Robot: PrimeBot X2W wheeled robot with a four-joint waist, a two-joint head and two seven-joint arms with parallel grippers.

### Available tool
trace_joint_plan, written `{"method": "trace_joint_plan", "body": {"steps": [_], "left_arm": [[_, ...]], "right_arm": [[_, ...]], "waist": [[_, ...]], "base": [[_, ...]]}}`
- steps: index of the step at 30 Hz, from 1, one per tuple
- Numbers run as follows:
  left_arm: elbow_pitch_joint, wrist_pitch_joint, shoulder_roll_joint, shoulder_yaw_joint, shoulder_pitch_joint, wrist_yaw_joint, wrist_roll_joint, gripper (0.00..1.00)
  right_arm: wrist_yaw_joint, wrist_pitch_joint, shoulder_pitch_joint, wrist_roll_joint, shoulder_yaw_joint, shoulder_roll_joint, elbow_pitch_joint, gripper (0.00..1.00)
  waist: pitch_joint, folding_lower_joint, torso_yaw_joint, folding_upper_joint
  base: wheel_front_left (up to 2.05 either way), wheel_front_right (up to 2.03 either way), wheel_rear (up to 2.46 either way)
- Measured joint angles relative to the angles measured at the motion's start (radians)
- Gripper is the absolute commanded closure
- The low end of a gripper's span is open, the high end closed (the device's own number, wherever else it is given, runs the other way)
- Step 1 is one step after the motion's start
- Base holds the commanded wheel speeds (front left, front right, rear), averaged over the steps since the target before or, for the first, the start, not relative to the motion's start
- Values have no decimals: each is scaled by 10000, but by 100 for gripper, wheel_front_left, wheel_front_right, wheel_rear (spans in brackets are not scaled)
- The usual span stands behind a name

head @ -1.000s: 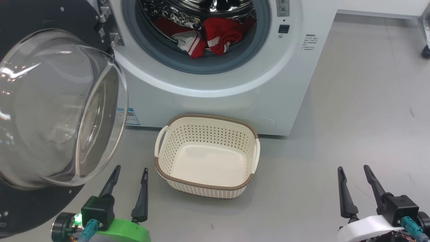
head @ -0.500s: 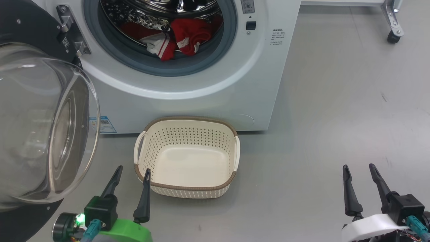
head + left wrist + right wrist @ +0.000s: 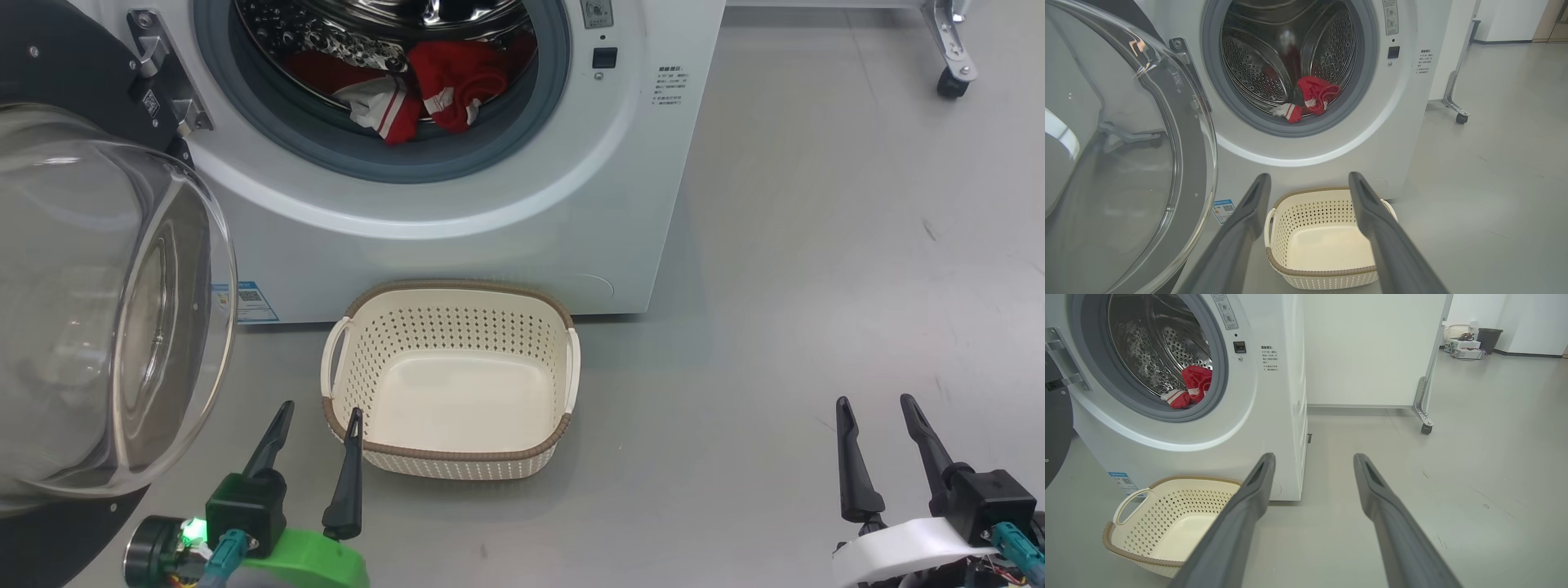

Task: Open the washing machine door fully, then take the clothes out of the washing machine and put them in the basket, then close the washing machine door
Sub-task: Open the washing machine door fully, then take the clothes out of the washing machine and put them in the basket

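Observation:
The washing machine (image 3: 457,212) stands ahead with its door (image 3: 90,310) swung open to the left, glass bowl bulging toward me. Red clothes (image 3: 441,82) with white stripes lie at the front of the steel drum, also seen in the left wrist view (image 3: 1314,98) and right wrist view (image 3: 1192,386). The cream basket (image 3: 449,461) sits empty on the floor before the machine. My left gripper (image 3: 320,412) hangs open by the basket's near left corner. Well right of the basket, my right gripper (image 3: 875,404) is open over bare floor. Both hold nothing.
A blue label (image 3: 245,302) sits low on the washer's front. A white panel on castor wheels (image 3: 1426,428) stands right of the machine. A bin and boxes (image 3: 1470,343) sit far back. Grey floor stretches to the right.
The head camera has shifted, so the washer, door and basket slid left in view, mostly in the first half second. Both grippers stay open in about the same places.

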Motion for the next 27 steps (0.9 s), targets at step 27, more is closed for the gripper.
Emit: {"method": "trace_joint_plan", "body": {"steps": [27], "left_arm": [[-318, -15, -23, -44, -8, 15, -65, 0]], "right_arm": [[54, 0, -14, 0, -111, 115, -33, 0]], "waist": [[66, 0, -57, 0]], "base": [[19, -19, 0]]}}
